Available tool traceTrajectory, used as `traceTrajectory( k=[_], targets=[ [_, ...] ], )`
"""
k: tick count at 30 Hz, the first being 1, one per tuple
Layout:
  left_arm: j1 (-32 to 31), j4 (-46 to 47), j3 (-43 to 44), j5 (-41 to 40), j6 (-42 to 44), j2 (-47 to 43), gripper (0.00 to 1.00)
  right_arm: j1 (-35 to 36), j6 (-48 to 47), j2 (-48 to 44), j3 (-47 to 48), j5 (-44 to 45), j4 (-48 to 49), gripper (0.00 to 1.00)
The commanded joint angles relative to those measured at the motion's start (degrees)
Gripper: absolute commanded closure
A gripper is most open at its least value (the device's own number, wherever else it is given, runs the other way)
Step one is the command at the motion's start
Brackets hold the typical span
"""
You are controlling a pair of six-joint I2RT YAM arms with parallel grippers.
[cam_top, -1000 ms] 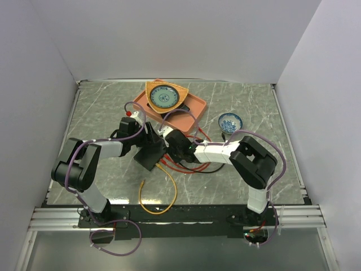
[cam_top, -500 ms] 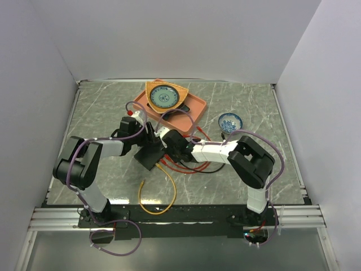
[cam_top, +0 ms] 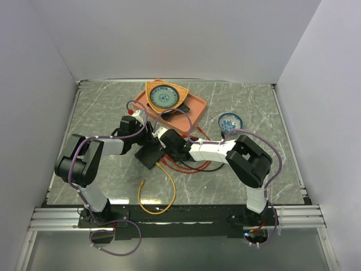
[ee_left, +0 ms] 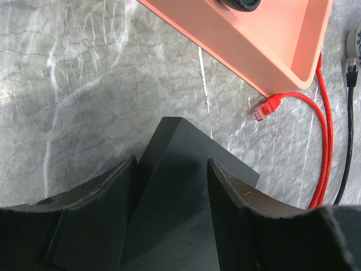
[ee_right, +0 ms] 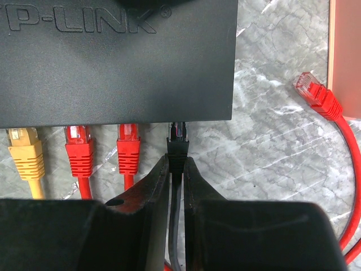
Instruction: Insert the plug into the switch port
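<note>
Black switch [ee_right: 113, 62], black plug [ee_right: 178, 144], orange tray [ee_left: 254, 51], grey marbled table [ee_left: 84, 84]

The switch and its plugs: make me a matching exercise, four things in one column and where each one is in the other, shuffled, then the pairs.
1. yellow plug
2. black plug
3. loose red plug
4. switch

A. lying on the table beside the orange tray
B. straddled by the left hand
C. pinched in the right hand, at the switch's edge
D. plugged into the switch's edge, left of two red plugs

Pairs: 1-D, 2-C, 3-A, 4-B
</note>
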Motion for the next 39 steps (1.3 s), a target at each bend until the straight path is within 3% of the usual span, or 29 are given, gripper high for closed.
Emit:
traceTrajectory(
  k=[1, 39],
  targets=[
    [-1.4, -3.1, 0.5, 5.9, 0.0, 2.1, 0.42, 0.2, 0.5, 1.7, 1.5, -0.6, 3.3, 1.0],
    [-1.4, -3.6, 0.6, 9.6, 1.3, 2.5, 0.53, -1.6, 2.2, -1.3, 5.3, -9.3, 13.4, 1.0]
  ],
)
